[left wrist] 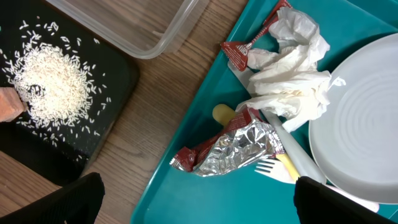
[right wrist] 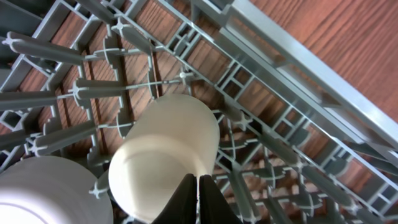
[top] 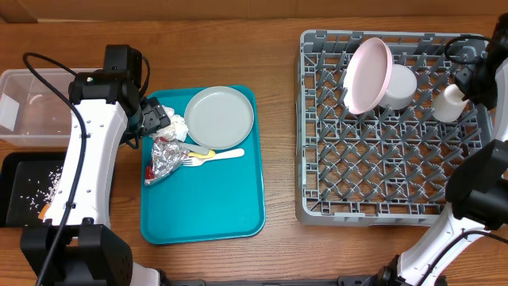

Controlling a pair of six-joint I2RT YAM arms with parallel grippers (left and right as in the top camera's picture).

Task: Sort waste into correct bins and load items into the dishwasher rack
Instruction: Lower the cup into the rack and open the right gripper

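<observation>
My left gripper [top: 149, 119] [left wrist: 199, 211] is open and empty above the teal tray's left part [top: 206, 214]. Ahead of it lie a crumpled white napkin [left wrist: 292, 68] [top: 175, 125], crumpled silver foil [left wrist: 242, 146] [top: 167, 155], a red-and-white wrapper [left wrist: 249, 53], a yellow spoon [top: 202, 152], a pale fork [left wrist: 273, 167] and the grey-green plate [top: 219, 117] [left wrist: 367, 130]. My right gripper [right wrist: 199, 186] [top: 467, 82] is shut on the rim of the small white cup [right wrist: 165, 155] [top: 447, 104], just above the dishwasher rack [top: 381, 214] [right wrist: 280, 56]. The pinkish plate [top: 369, 75] and white bowl [top: 399, 86] stand in the rack.
The clear tub [top: 32, 87] [left wrist: 155, 31] sits at the far left. The black tray [top: 20, 171] [left wrist: 118, 93] in front of it holds loose rice [left wrist: 46, 81] and an orange cube [left wrist: 9, 102]. Bare wood lies between the teal tray and the rack.
</observation>
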